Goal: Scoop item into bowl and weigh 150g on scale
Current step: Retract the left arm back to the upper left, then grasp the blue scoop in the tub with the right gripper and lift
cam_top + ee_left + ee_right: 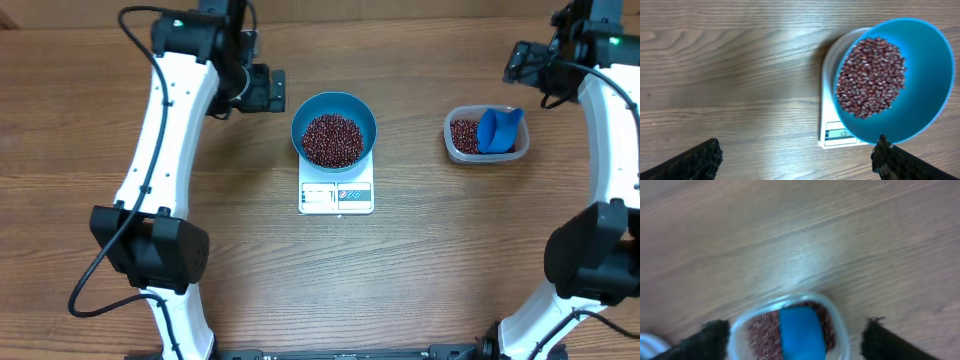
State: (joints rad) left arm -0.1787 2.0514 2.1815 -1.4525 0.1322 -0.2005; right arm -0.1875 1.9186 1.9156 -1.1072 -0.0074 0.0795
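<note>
While the left claw (272,90) hangs wide open and empty near the bowl (362,108), a stray nudge could shove it off-centre on the scale (336,196) and skew the reading. Beans (333,140) are heaped in the bowl, mid-tabletop (420,270). The display is unreadable, so overshoot is possible. At right, the tub (455,148) holds more beans plus the scoop (500,128). The right claw (527,62) is above it, jaws apart, gripping nothing. A sloppy grab could tip the tub.
</note>
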